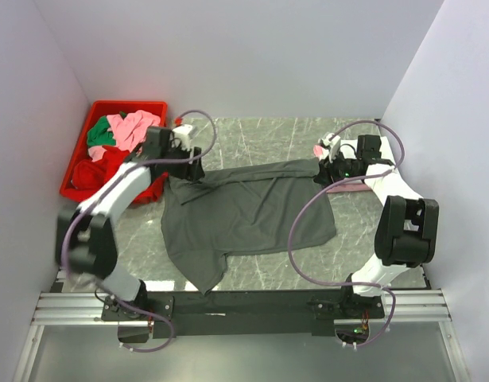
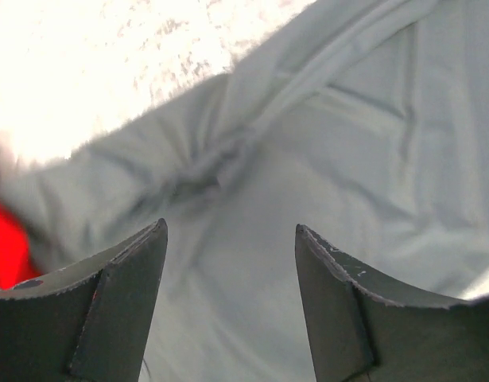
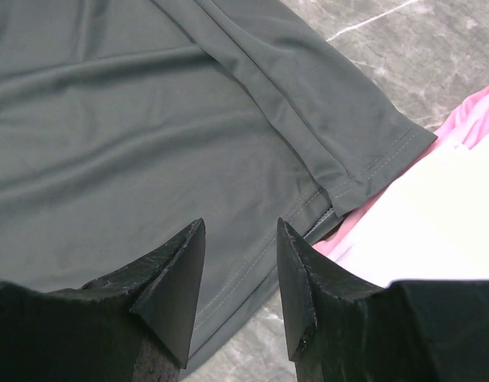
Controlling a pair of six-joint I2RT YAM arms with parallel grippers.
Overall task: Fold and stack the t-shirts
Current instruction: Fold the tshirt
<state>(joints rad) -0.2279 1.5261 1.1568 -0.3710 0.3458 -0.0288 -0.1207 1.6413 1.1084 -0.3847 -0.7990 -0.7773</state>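
A large dark grey t-shirt lies spread across the marble table, rumpled at its top left corner, with one part trailing toward the near edge. My left gripper hovers over that top left corner, jaws wide apart with nothing between them; the left wrist view shows its fingers above the grey cloth. My right gripper is open over the shirt's top right corner. Its fingertips stand above the hem. A pink shirt and a white shirt lie beside that corner.
A red plastic bin stands at the back left, holding pink, green and red shirts. Red shows at the left edge of the left wrist view. White walls close in three sides.
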